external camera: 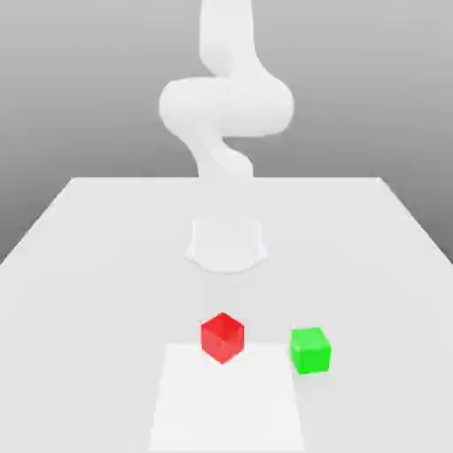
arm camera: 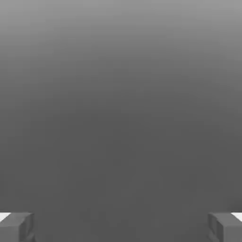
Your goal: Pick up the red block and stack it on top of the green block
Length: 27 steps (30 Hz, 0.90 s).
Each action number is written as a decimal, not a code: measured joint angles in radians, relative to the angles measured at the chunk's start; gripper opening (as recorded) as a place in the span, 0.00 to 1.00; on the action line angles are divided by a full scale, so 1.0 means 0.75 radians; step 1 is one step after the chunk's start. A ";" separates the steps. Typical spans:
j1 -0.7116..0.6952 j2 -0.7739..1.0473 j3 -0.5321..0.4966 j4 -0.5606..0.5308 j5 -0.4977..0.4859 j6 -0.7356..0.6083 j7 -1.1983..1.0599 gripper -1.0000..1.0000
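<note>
The gripper (arm camera: 122,228) stood spread w/ nothing held, prob. pre-grasp, while the red blk (external camera: 222,337) sat near, to the exterior view's left of the green blk (external camera: 310,351), so the next move needed careful alignment w/ red's faces.

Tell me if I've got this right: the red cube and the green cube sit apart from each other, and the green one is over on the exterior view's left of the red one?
Not quite: the exterior view shows the green cube to its right of the red cube.
</note>
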 joint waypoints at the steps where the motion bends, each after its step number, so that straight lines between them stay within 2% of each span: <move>1: -0.014 0.037 0.021 -0.044 0.003 0.032 0.045 0.50; 13: -0.173 0.484 0.194 -0.586 0.068 0.413 0.582 0.50; 17: -0.229 0.722 0.228 -0.776 0.094 0.598 0.795 0.50; 27: -0.345 0.980 0.253 -0.768 -0.199 0.781 1.070 0.50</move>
